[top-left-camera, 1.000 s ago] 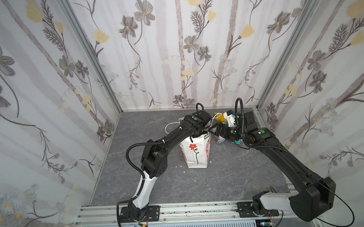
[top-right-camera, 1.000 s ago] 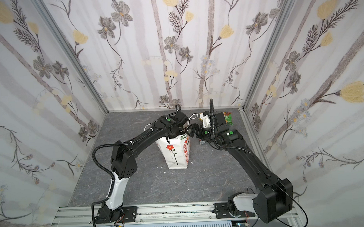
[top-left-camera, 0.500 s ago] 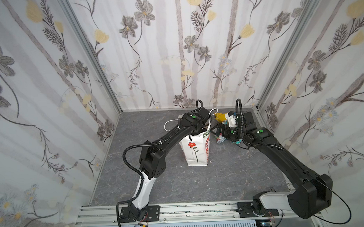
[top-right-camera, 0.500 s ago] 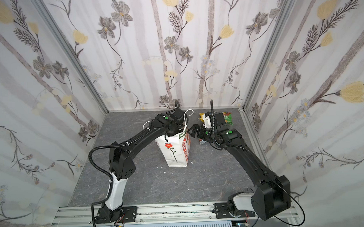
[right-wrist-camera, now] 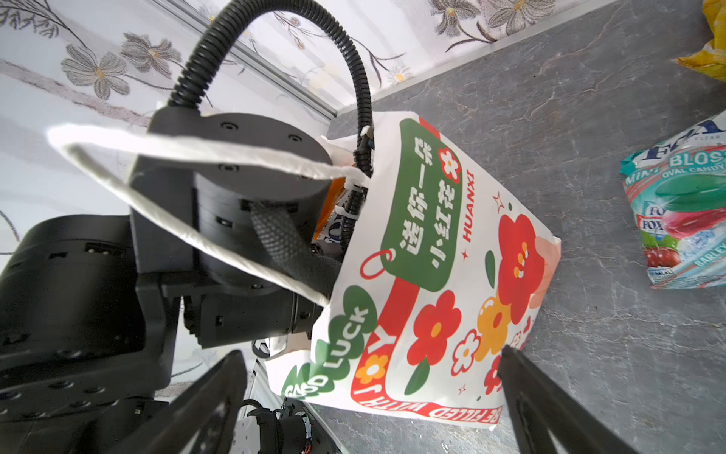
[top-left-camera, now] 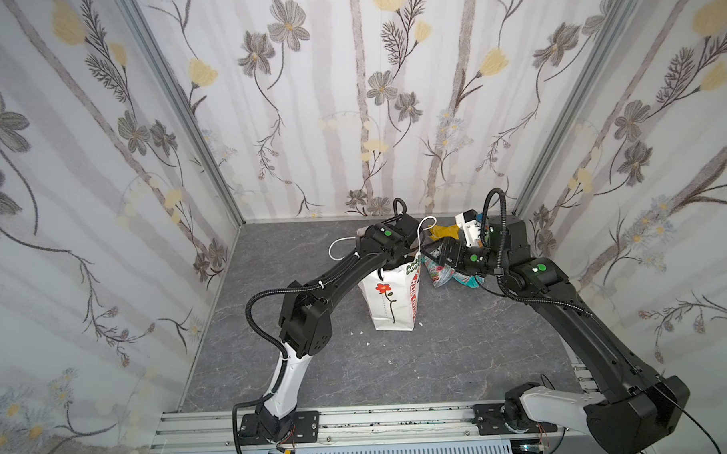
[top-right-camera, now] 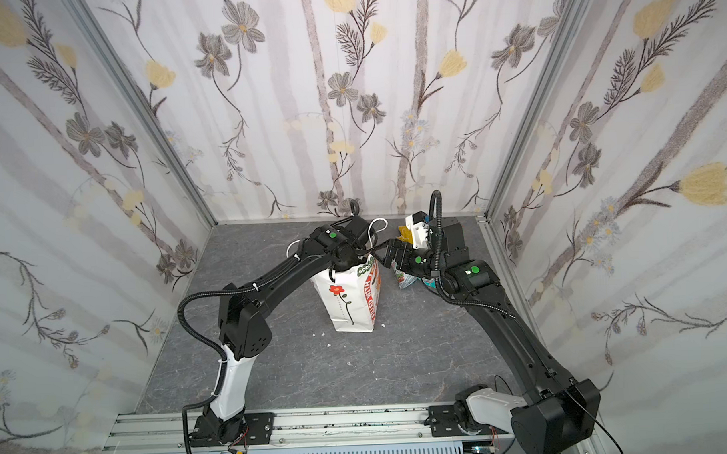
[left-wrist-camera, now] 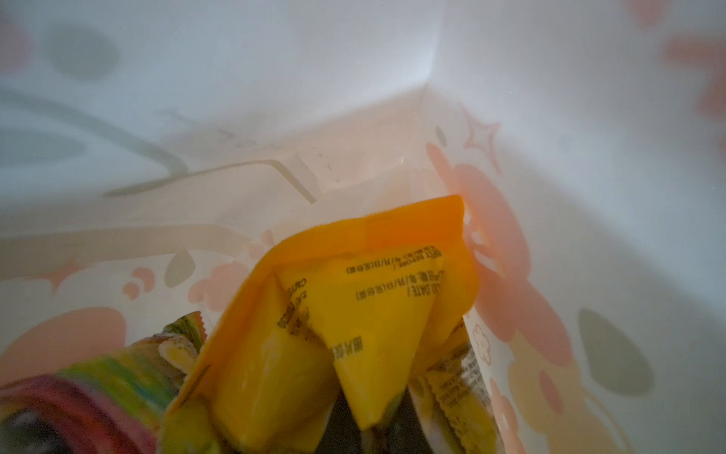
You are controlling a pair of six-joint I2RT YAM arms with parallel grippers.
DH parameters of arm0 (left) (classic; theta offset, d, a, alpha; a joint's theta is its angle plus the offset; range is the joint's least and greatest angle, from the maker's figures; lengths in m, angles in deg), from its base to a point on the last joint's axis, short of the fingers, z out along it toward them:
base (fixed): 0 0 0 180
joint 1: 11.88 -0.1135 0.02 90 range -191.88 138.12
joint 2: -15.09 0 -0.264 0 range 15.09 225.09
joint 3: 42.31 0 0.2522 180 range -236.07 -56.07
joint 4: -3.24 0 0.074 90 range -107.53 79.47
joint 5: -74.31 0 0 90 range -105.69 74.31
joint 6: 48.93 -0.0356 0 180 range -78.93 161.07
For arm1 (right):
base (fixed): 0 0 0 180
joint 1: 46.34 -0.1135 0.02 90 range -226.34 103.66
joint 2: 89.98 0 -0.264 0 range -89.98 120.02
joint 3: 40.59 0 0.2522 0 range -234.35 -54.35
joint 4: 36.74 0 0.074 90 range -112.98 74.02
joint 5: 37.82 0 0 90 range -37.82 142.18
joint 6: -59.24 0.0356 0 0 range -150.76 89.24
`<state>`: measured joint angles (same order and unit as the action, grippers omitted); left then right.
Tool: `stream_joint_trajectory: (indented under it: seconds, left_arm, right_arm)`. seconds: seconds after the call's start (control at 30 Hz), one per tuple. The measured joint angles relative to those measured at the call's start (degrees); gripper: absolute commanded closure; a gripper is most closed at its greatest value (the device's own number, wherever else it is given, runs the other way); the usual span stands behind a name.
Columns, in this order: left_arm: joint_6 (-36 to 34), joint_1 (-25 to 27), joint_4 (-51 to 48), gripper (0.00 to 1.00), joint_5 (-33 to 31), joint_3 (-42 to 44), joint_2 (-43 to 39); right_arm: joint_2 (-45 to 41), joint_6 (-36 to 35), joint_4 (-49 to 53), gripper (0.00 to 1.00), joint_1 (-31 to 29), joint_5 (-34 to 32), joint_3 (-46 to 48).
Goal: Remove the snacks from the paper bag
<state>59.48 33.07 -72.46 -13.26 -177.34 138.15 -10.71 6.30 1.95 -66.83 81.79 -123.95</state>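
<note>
The white paper bag (top-left-camera: 387, 302) (top-right-camera: 348, 303) stands upright mid-floor. My left gripper reaches down into its mouth and is hidden in both top views. Seen from the left wrist, inside the bag (left-wrist-camera: 353, 98), an orange snack packet (left-wrist-camera: 353, 314) runs right up to the shut jaws. A green-and-red packet (left-wrist-camera: 98, 385) lies beside it. My right gripper (top-left-camera: 431, 250) (right-wrist-camera: 373, 401) is open, its fingers (right-wrist-camera: 212, 397) standing apart next to the bag's lettered side (right-wrist-camera: 451, 275). A yellow packet (top-left-camera: 443, 231) and teal packets (top-left-camera: 442, 275) (right-wrist-camera: 683, 212) lie on the floor right of the bag.
White cord handles (top-left-camera: 424, 224) loop around my left wrist. Small white crumbs (top-left-camera: 359, 332) dot the grey floor in front of the bag. Flowered walls close in the back and both sides. A metal rail (top-left-camera: 360, 423) runs along the front.
My left wrist has shifted slightly toward the back wall inside the bag's mouth, and the bag's top moved with it. The right gripper stays open beside the bag.
</note>
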Motion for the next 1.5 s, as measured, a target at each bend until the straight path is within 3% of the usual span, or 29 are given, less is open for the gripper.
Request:
stream_joint_trajectory:
  seconds: [0.23, 0.6, 0.9, 1.07, 1.27, 1.5]
  left_arm:
    - [-0.24, 0.13, 0.11, 1.00, 0.17, -0.98, -0.15]
    - [-2.16, 0.22, -0.07, 1.00, -0.26, -1.07, -1.42]
    - [-5.18, 0.37, 0.07, 1.00, 1.01, -0.57, -1.75]
    - [-6.60, 1.62, 0.22, 1.00, 2.29, 0.15, -1.75]
    - [-7.56, 2.08, 0.90, 1.00, 3.10, 0.15, -2.03]
    - [-9.88, 2.12, 1.53, 1.00, 2.47, -0.55, -3.67]
  right_arm:
    - [4.83, -0.33, -0.22, 0.01, 0.00, 0.72, 3.34]
    - [4.11, -2.84, 0.59, 0.01, -0.02, -0.37, 6.08]
    - [1.81, -2.78, 5.66, 0.01, 1.27, -1.92, -0.52]
    - [5.33, -2.60, 5.29, 0.01, 3.65, -1.92, -5.38]
    - [10.58, -4.33, 5.79, 0.01, 4.66, -1.88, -5.64]
    - [10.80, -7.13, 8.04, 0.01, 5.18, -5.40, -1.07]
